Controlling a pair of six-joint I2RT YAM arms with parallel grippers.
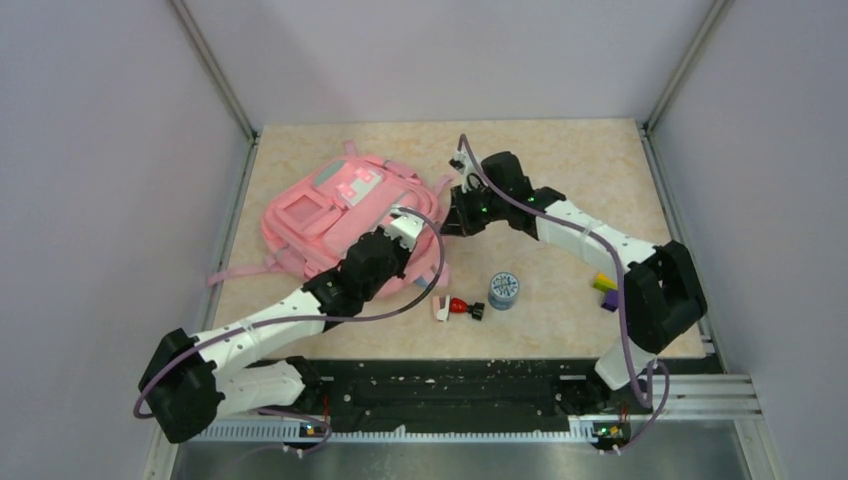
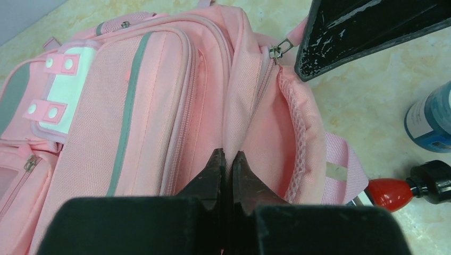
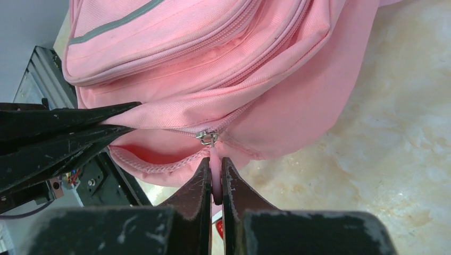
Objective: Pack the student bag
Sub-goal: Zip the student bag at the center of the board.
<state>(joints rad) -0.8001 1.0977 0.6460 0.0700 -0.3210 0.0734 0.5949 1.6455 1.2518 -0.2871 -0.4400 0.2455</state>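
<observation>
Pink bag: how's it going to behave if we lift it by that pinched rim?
Probably floppy: the bag folds and drapes between the left gripper and right gripper, so the body would sag. Likely light for its size; the opening shows no contents. Thin pinches may slip.

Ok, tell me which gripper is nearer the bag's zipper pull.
Right. The right gripper pinches the student bag's zipper pull itself; the left gripper grips the opening's edge farther along.
</observation>
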